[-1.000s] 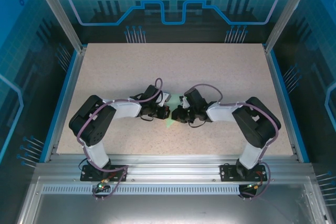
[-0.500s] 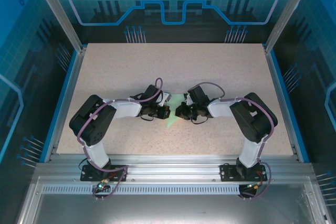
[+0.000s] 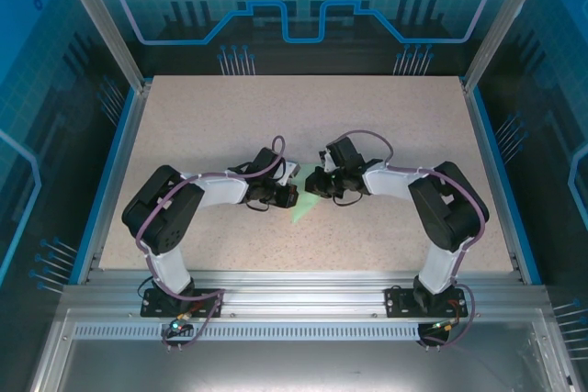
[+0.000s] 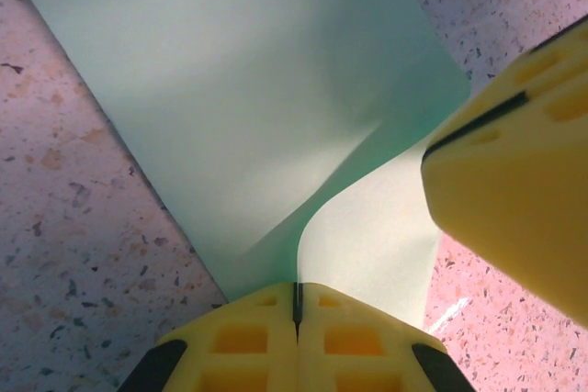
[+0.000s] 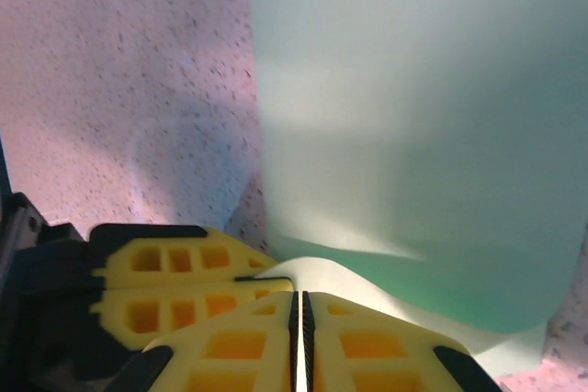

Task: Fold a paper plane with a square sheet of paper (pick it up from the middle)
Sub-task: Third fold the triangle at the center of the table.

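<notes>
The square sheet of paper [image 3: 301,210] is pale mint green and lies mid-table between my two grippers, with a pointed corner toward the near edge. In the left wrist view the sheet [image 4: 230,89] rests partly flat on the table, and one flap curls up into my left gripper [image 4: 297,296], which is shut on it. My right gripper [image 5: 300,305] is slightly open near another raised fold of the sheet [image 5: 413,117]. From above, the left gripper [image 3: 290,196] and right gripper [image 3: 314,184] nearly touch. A finished paper plane is out of view.
The speckled beige table [image 3: 230,117] stretches wide on all sides of the grippers. Blue rails [image 3: 112,181] border it left and right, and an aluminium rail [image 3: 294,280] carries the arm bases at the near edge. The right gripper's yellow finger [image 4: 514,162] crowds the left wrist view.
My right gripper has moved toward the far side, and its arm has swung with it. More green paper shows below the grippers. The left arm has stayed put.
</notes>
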`<state>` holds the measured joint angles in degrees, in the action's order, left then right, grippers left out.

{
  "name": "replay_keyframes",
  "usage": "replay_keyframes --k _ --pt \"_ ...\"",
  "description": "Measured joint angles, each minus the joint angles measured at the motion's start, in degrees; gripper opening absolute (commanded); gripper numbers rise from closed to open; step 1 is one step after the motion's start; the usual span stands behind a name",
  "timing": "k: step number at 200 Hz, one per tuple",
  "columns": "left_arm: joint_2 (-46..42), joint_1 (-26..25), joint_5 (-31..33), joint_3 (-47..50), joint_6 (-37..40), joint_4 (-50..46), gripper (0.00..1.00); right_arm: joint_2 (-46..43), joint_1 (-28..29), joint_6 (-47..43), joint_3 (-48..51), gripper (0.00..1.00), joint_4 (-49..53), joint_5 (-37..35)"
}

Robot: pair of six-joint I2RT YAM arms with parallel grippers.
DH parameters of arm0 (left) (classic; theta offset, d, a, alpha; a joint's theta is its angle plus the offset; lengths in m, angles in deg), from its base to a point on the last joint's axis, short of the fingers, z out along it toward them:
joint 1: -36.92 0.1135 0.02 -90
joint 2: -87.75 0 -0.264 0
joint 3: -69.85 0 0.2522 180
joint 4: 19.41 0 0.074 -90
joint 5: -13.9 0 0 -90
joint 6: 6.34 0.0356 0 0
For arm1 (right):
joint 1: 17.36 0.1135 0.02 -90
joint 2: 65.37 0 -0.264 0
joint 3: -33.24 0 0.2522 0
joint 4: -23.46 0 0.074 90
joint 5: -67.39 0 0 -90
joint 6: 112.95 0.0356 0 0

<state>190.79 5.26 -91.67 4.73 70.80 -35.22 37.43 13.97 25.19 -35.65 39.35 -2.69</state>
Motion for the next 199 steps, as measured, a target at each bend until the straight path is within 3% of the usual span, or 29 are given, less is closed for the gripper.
replay_keyframes --k 199 --pt "0.2 0.0 -0.81 -0.28 1.01 -0.17 0.04 1.38 -4.15 -1.97 0.92 0.15 1.97 0.09"
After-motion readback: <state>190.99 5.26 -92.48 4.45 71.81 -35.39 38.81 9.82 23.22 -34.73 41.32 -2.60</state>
